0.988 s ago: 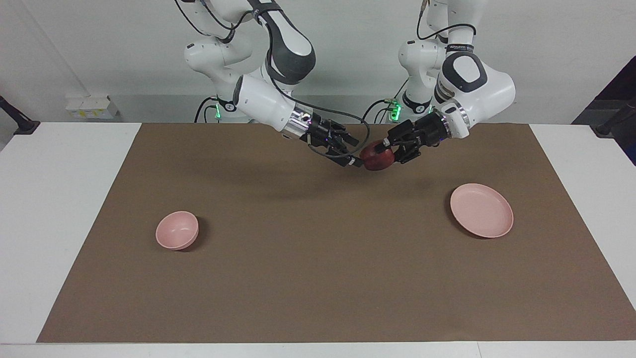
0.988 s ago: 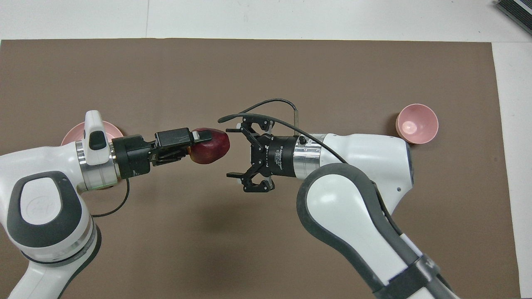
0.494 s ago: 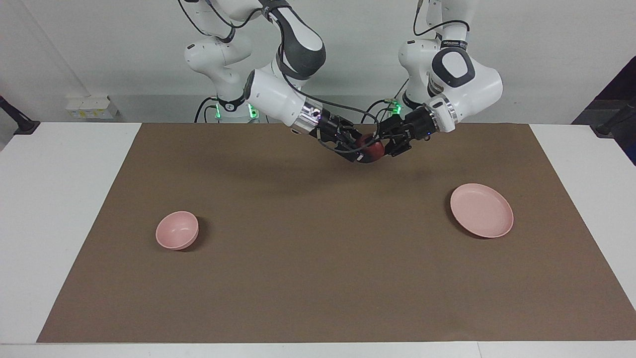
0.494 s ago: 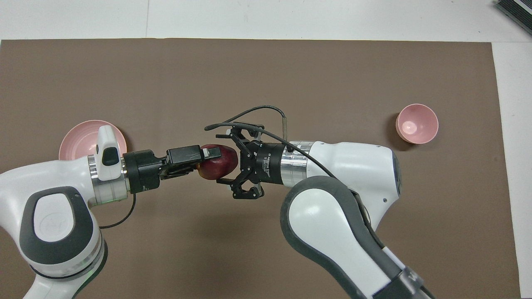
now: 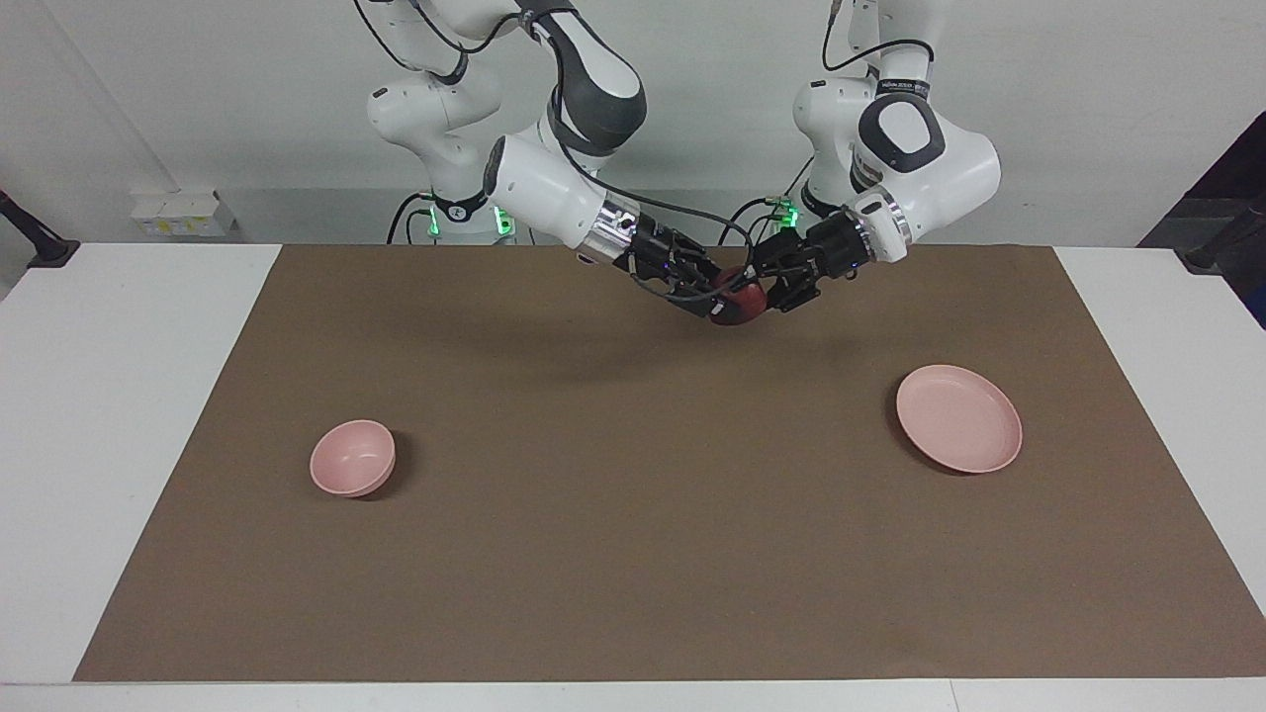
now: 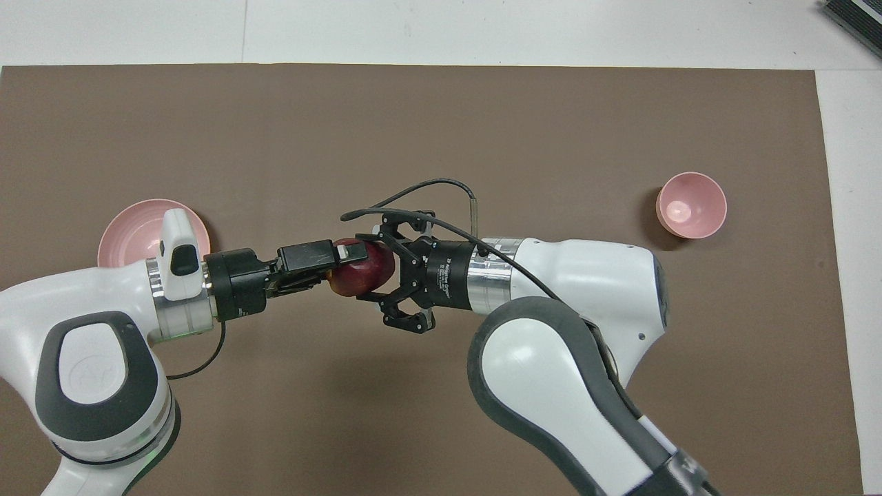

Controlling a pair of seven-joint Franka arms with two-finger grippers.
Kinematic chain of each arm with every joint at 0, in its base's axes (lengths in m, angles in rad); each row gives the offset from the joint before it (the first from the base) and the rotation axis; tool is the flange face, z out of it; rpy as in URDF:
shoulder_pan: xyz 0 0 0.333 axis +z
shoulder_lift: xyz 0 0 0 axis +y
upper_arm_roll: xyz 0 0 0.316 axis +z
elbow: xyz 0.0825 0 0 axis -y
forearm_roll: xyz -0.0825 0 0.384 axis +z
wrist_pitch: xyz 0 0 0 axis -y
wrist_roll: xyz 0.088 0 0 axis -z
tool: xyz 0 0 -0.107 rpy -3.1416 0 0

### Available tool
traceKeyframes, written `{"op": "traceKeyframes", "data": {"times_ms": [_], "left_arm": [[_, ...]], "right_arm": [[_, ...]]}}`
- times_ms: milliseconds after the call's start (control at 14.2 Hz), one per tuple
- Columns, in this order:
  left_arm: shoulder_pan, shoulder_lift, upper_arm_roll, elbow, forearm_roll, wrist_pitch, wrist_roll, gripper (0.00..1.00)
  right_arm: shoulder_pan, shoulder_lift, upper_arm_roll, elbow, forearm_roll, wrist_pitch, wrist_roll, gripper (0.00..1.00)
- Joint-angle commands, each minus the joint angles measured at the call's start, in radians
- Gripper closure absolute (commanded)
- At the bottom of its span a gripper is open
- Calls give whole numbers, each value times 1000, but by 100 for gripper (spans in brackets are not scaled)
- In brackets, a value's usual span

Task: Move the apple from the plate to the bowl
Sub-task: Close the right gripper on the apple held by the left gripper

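The dark red apple hangs in the air over the mat, between the two grippers; it also shows in the overhead view. My left gripper is shut on it from the plate's side. My right gripper has its fingers against the apple from the bowl's side. The pink plate lies bare toward the left arm's end, partly covered by the left arm from above. The small pink bowl stands toward the right arm's end, with nothing in it.
A brown mat covers most of the white table. A dark object sits at the table's corner farthest from the robots at the right arm's end. A cable loops off the right wrist.
The two grippers came together. The right gripper's open fingers slid around the apple and closed in on it. The left gripper kept its hold. Plate and bowl did not move.
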Motion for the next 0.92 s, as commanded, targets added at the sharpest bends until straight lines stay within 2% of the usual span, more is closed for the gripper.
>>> {"op": "traceKeyframes", "data": {"times_ms": [0, 141, 565, 847], "left_arm": [[-15, -19, -23, 2, -8, -17, -44, 24], [-15, -18, -25, 3, 21, -17, -44, 0], [-3, 8, -21, 38, 240, -15, -47, 0], [6, 21, -17, 40, 403, -18, -47, 0]], "right_arm": [[7, 0, 3, 10, 13, 28, -20, 100], [2, 0, 5, 10, 13, 28, -25, 100], [-45, -3, 2, 18, 11, 17, -43, 100], [-82, 2, -1, 18, -4, 31, -144, 100]]}}
